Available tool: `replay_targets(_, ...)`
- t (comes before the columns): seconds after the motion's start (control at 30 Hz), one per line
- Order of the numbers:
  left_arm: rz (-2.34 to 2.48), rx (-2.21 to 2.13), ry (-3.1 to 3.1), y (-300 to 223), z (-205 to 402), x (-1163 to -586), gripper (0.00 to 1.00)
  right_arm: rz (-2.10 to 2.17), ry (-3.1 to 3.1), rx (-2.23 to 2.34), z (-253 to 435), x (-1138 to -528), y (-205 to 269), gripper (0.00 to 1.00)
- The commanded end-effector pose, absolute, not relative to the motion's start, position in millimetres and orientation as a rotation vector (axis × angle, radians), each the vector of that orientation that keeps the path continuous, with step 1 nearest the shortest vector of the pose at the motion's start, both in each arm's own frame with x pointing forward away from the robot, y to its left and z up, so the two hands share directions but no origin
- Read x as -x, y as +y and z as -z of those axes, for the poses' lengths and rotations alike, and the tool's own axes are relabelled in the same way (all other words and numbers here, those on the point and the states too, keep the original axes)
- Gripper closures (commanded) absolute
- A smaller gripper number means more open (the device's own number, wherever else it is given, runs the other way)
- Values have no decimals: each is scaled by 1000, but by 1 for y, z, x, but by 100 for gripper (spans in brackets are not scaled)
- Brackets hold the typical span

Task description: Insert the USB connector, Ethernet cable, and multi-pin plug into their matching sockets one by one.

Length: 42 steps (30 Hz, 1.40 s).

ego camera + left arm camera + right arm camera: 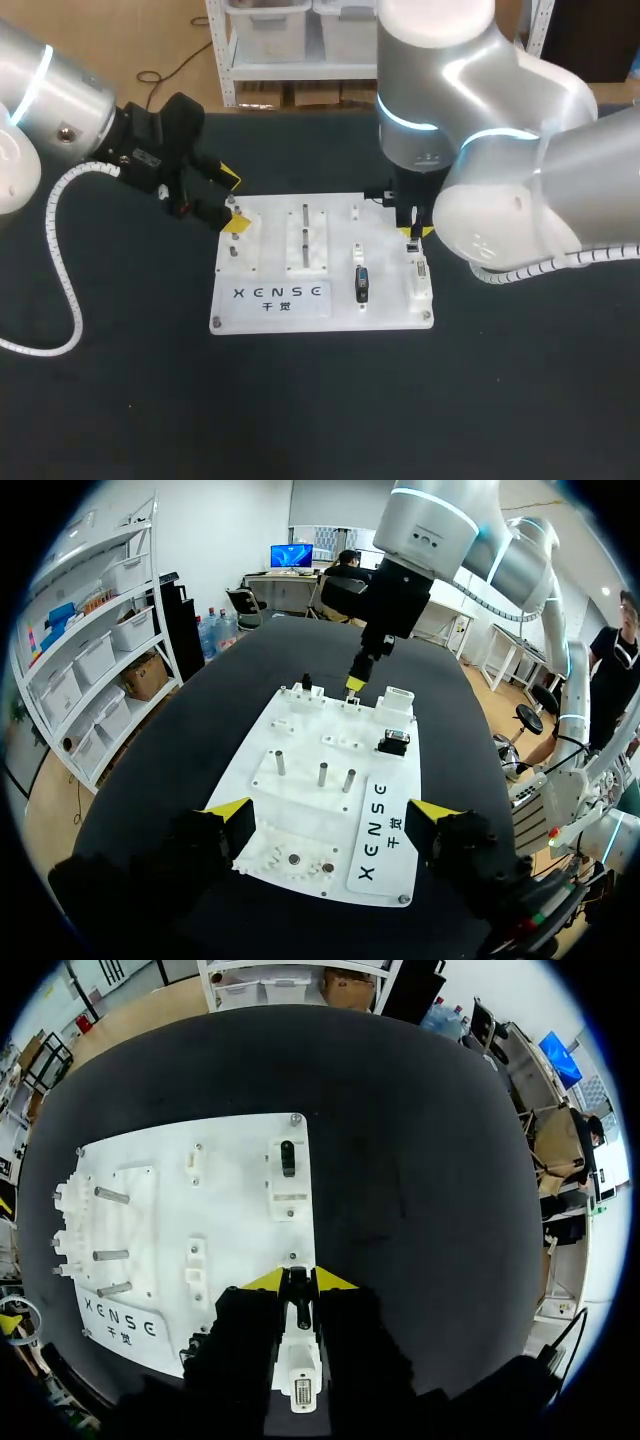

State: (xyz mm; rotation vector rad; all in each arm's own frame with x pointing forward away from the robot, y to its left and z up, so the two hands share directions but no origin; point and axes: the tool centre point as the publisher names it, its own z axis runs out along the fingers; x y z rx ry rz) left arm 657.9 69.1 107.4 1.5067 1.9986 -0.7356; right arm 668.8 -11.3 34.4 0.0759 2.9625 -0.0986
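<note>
A white practice board (pixel 330 305) (pixel 300 730) (pixel 240 1220) lies in the middle of the black table. A black multi-pin plug (pixel 362 284) (pixel 392 742) sits on its right half. A white socket block (pixel 419 272) (pixel 398 700) stands at its right edge. My right gripper (pixel 412 233) (pixel 354 685) (pixel 298 1280) points down at that edge, just behind the block. It is shut on a slim plug (pixel 297 1285) with a black body. My left gripper (pixel 234 202) (pixel 332 812) hangs open over the board's left edge, holding nothing.
Three metal pegs (pixel 322 773) (pixel 110 1255) and small gears (pixel 292 860) occupy the board's left part. Another white block with a dark slot (pixel 288 1165) stands at the board's edge ahead of my right gripper. My left arm's white hose (pixel 60 250) loops over the table's left side.
</note>
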Motion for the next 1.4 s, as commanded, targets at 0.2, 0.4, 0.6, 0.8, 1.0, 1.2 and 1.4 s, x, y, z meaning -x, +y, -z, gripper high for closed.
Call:
replay_targets(0.2, 735, -1510, 2002, 69, -108, -659, 0, 96, 2972, -77, -32, -667, -12, 100)
replay_targets(0.4, 735, -1510, 2002, 69, -108, -659, 0, 93, 2974, -67, -29, -666, -8, 100)
replay_targets(0.6, 735, -1510, 2002, 69, -108, -659, 0, 97, 2975, -61, -26, -667, -7, 100)
replay_targets(0.8, 735, -1510, 2002, 69, -108, -659, 0, 117, 2982, -78, -18, -667, -12, 100)
replay_targets(1.0, 735, -1510, 2002, 69, -108, -659, 0, 150, 3006, -108, -3, -669, -15, 100)
replay_targets(1.2, 735, -1510, 2002, 69, -108, -659, 0, 158, 3022, -116, 2, -669, -13, 100)
replay_targets(1.4, 735, -1510, 2002, 69, -108, -659, 0, 150, 2976, -99, -11, -672, -11, 80)
